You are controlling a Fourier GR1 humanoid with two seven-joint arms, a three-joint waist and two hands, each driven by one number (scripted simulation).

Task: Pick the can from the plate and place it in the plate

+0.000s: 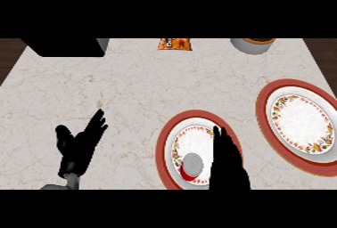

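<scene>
A can [193, 164] with a grey top and red side stands on the near red-rimmed plate [191, 124], toward its front. My right hand [226, 158] hangs just right of the can, fingers straight and pointing away from me, covering the plate's right part. I cannot tell whether it touches the can. A second red-rimmed plate [299, 120] with a floral border lies further right and holds nothing. My left hand [80, 143] rests open at the lower left, fingers up.
A black box [66, 46] sits at the counter's far left corner. An orange packet [174, 43] lies at the far edge, and a grey bowl [253, 44] stands to its right. The counter's marble top [132, 89] stretches between them.
</scene>
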